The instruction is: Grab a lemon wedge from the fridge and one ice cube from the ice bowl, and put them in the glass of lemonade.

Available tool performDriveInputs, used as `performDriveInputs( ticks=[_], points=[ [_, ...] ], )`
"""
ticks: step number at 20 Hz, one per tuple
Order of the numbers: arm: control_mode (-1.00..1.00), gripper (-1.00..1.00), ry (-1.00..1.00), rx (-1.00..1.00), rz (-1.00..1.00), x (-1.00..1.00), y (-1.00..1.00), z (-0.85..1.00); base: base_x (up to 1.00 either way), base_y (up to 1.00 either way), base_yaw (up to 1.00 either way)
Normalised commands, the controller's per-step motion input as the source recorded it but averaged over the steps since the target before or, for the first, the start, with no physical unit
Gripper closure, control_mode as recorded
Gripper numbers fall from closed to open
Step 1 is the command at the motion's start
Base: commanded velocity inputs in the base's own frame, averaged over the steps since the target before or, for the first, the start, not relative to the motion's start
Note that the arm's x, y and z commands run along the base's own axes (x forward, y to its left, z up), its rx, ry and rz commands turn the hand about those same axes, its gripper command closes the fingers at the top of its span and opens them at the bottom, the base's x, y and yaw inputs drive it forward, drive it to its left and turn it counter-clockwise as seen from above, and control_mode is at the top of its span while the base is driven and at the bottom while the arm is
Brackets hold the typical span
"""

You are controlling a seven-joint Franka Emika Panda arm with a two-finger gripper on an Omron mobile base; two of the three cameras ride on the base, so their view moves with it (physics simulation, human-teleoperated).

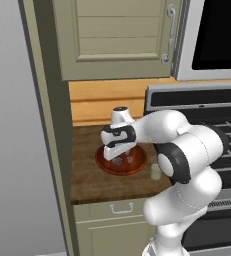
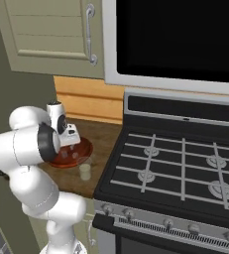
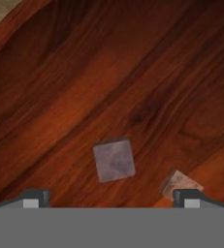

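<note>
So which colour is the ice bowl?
Reddish-brown with dark wood grain; the ice bowl shows best in the hand view.

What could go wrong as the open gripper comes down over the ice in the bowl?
A second cube lies right by one fingertip, so that finger may land on it or knock it instead of the ice cube between the jaws. The glass of lemonade stands close beside the ice bowl; the arm might tip it.

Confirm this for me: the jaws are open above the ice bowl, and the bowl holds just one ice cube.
Not quite. The jaws are open over the ice bowl, but the hand view shows two cubes in it: one ice cube between the fingertips, a second cube by the right fingertip.
</note>
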Motion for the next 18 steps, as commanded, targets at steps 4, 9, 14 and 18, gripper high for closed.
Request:
performDriveInputs(
  ticks=[4,9,14,18],
  points=[
    [-1.00,-1.00,0.00,0.00,0.00,0.00,0.01,-0.28,0.00,0.00,0.00],
    [-1.00,-1.00,0.00,0.01,0.00,0.05,0.09,-0.49,0.00,0.00,0.00],
    [-1.00,-1.00,0.00,0.02,0.00,0.11,-0.02,-0.06,0.00,0.00,0.00],
    [-1.00,-1.00,0.00,0.00,0.00,0.29,0.00,0.00,0.00,0.00,0.00]
  ],
)
